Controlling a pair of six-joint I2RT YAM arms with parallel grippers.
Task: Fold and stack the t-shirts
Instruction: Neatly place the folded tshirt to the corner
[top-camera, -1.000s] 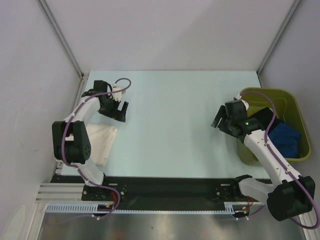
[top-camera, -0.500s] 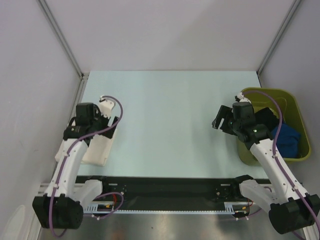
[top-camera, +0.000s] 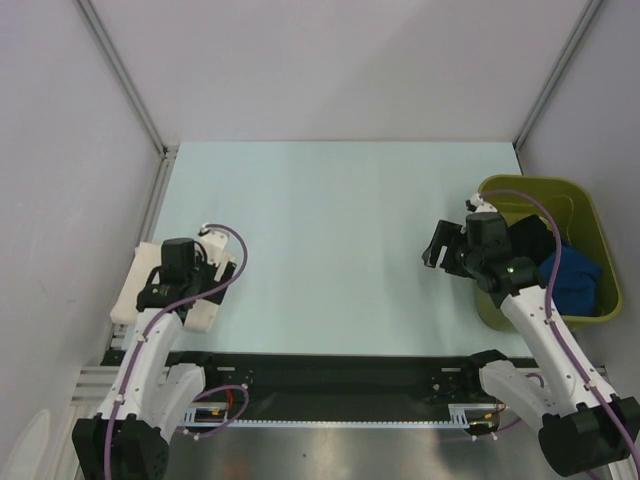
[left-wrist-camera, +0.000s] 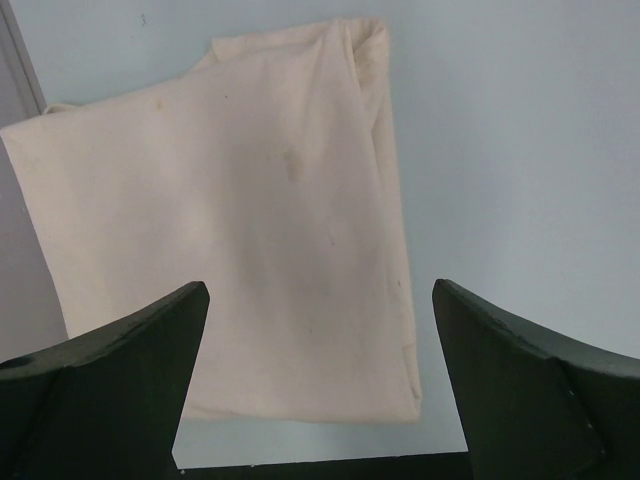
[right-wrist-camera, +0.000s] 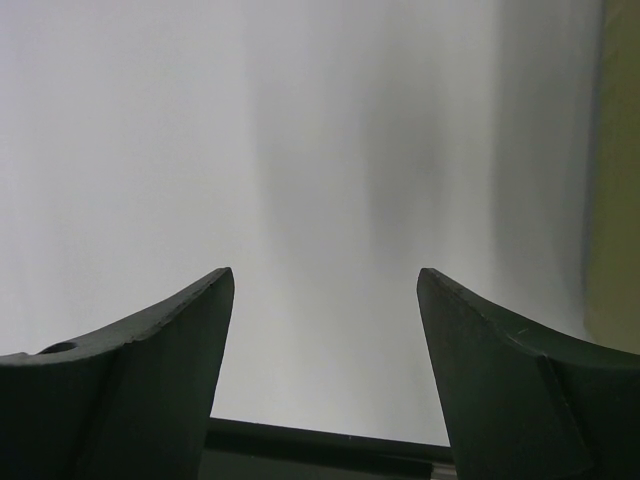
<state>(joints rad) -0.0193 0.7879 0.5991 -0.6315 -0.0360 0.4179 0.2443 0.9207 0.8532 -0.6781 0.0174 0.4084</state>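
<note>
Left arm has swung down to the lower left, over the cream t-shirt (left-wrist-camera: 250, 220).
On the table (top-camera: 330, 200), that shirt lies folded at the lower-left edge; the black t-shirt (top-camera: 530, 240) and blue t-shirt (top-camera: 570, 275) sit in the olive bin (top-camera: 590, 215) at right. The left gripper (left-wrist-camera: 320, 288) hangs wide above the cloth, empty; the right gripper (top-camera: 437, 245), also wide, stays beside the bin.

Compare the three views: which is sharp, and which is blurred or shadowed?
Left wrist: sharp and evenly lit; the cream shirt shows its creases and small spots. Right wrist: pale and featureless, with soft grey shadow bands; the bin is an olive blur at the right edge. Top: even light, no glare, all in focus.
</note>
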